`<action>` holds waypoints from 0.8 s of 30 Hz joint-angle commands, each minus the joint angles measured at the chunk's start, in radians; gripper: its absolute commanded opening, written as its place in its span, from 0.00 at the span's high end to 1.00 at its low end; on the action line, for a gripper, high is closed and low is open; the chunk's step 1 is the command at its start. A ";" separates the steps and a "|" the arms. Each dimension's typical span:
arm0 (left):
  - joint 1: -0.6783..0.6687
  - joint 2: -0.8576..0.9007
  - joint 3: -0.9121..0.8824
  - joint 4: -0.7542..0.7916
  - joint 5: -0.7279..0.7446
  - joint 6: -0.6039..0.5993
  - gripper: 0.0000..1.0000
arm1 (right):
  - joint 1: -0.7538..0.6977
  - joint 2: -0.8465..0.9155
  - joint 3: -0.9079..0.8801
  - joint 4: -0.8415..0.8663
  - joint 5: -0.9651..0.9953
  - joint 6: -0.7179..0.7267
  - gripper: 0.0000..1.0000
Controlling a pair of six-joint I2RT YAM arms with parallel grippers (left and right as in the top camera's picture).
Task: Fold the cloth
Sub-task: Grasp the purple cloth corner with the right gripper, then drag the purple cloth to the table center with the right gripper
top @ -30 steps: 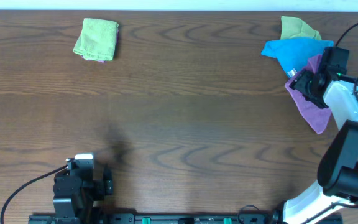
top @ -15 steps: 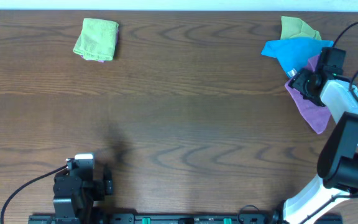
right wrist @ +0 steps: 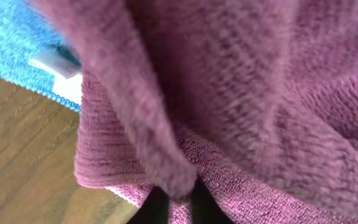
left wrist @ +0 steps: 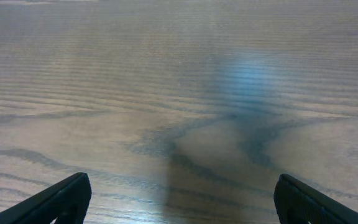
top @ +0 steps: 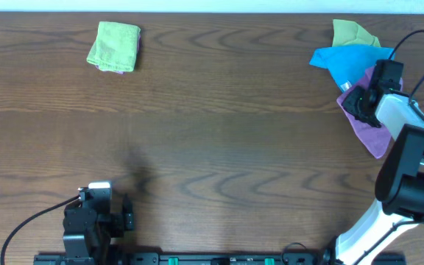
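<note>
Purple cloth (right wrist: pixel 260 93): coarse looped terry, matt. Table (left wrist: pixel 166 93): wood-grain, faint sheen, possibly laminate.

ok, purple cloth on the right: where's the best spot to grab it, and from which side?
The lower corner of the purple cloth, coming from the near edge of the table. That end lies flat on bare wood; the upper end bunches against the blue cloth, where the right end effector pinches a fold and blue might drag along.

A dark brown wood-grain table (top: pixel 219 125) carries a light green terry cloth (top: pixel 114 46), folded into a rectangle, near its far left corner. Near the table's far right corner, a crumpled bright blue cloth (top: pixel 344 60) overlaps a rumpled yellow-green cloth (top: pixel 350 33).
</note>
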 commanded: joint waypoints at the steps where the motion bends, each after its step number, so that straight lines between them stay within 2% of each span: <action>1: -0.005 -0.006 -0.024 -0.021 -0.003 0.021 0.05 | 0.002 -0.015 -0.004 -0.005 0.000 -0.009 0.98; 9: -0.005 -0.006 -0.024 -0.021 -0.003 0.021 0.05 | 0.006 -0.080 -0.004 -0.010 -0.024 -0.055 0.99; 13: -0.005 -0.006 -0.024 -0.021 -0.003 0.022 0.05 | 0.021 -0.138 -0.004 -0.040 -0.040 -0.132 0.99; 19: -0.005 -0.006 -0.024 -0.021 -0.003 0.022 0.05 | 0.082 -0.267 -0.004 -0.168 -0.040 -0.227 0.99; 24: -0.005 -0.006 -0.024 -0.021 -0.003 0.021 0.05 | 0.189 -0.407 -0.004 -0.299 -0.041 -0.260 0.99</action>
